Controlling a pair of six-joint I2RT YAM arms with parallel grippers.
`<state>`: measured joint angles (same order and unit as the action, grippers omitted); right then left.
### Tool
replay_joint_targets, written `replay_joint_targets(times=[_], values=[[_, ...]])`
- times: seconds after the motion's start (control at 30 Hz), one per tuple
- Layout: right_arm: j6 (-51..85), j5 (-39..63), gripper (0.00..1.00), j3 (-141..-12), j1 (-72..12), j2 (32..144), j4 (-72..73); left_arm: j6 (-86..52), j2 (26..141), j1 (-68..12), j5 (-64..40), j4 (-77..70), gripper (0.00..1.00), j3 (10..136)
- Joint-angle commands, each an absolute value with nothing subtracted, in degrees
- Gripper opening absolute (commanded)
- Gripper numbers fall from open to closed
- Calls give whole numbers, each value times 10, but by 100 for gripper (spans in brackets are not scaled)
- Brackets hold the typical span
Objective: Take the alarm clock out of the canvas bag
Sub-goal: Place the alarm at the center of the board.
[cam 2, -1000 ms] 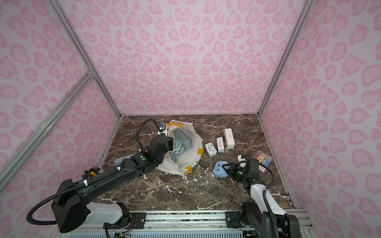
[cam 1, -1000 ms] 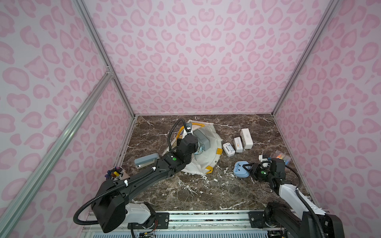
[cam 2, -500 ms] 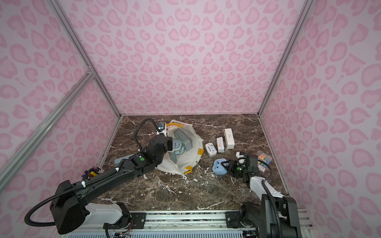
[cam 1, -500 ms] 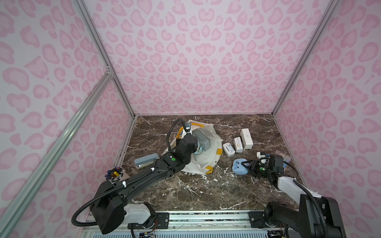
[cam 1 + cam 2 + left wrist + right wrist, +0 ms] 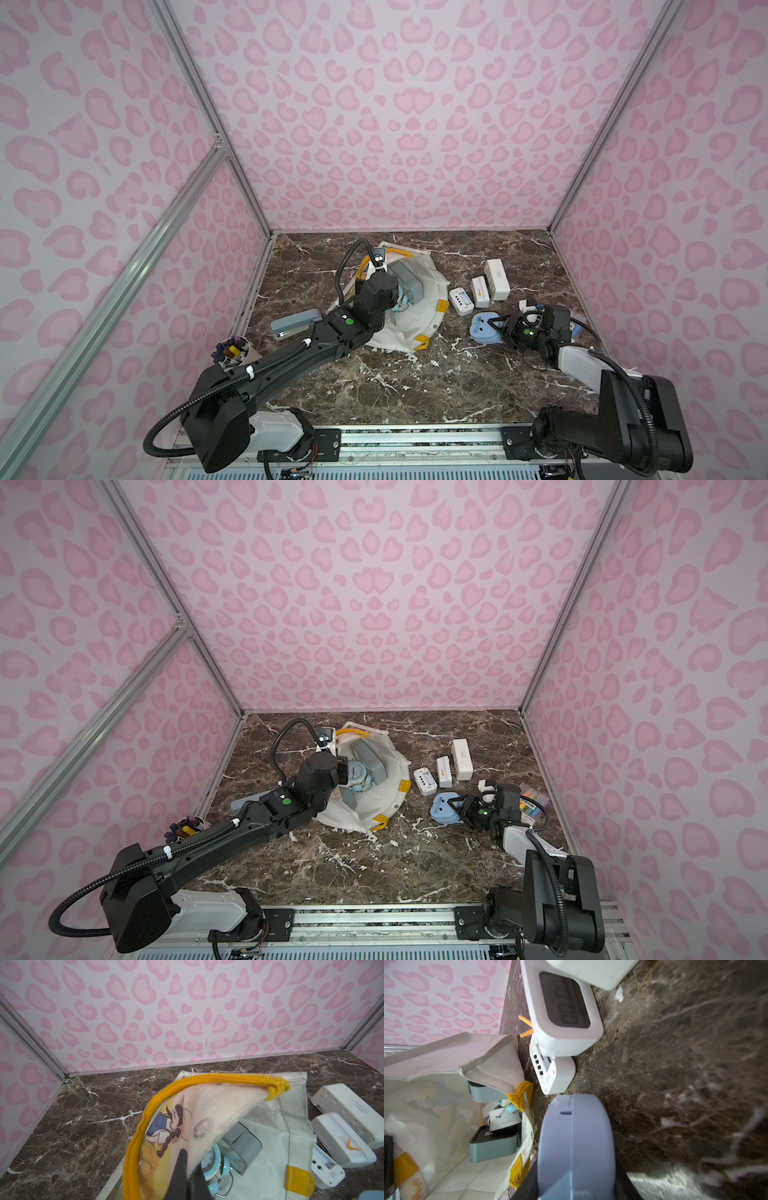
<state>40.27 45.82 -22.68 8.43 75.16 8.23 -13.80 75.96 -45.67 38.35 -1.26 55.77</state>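
The white canvas bag (image 5: 419,328) with yellow handles lies open on the marble top. My left gripper (image 5: 190,1160) is shut on the bag's rim (image 5: 218,1109) and holds it lifted. Inside the bag lie a light-blue twin-bell alarm clock (image 5: 356,773) and grey box clocks (image 5: 368,756). Outside the bag, my right gripper (image 5: 500,326) is shut on a round pale-blue alarm clock (image 5: 484,328). This clock is low over the marble, just right of the bag. In the right wrist view the pale-blue clock (image 5: 575,1142) sits between both fingers (image 5: 527,1184).
Three white digital clocks (image 5: 460,300) (image 5: 480,291) (image 5: 496,278) stand in a row behind the pale-blue clock. A grey-blue stapler (image 5: 295,322) and a cup of pens (image 5: 232,353) sit at the left. A pack of highlighters (image 5: 532,802) lies by the right wall.
My right gripper has carried the pale-blue clock a little toward the back, nearer the white clocks. The left gripper has kept its hold on the bag's rim.
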Motion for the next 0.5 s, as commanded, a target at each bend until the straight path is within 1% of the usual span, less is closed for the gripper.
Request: replay_joint_targets(times=[0.0, 0.17, 0.33, 0.47], values=[[381, 385, 44, -238, 87, 774, 14, -145, 759, -456, 389, -18, 3, 555], [370, 379, 55, -256, 93, 794, -15, -147, 756, -456, 390, -17, 3, 552], [361, 356, 62, -265, 96, 781, -58, -147, 753, -456, 391, -16, 3, 549], [357, 340, 65, -276, 97, 767, -90, -150, 756, -457, 388, -16, 3, 550]])
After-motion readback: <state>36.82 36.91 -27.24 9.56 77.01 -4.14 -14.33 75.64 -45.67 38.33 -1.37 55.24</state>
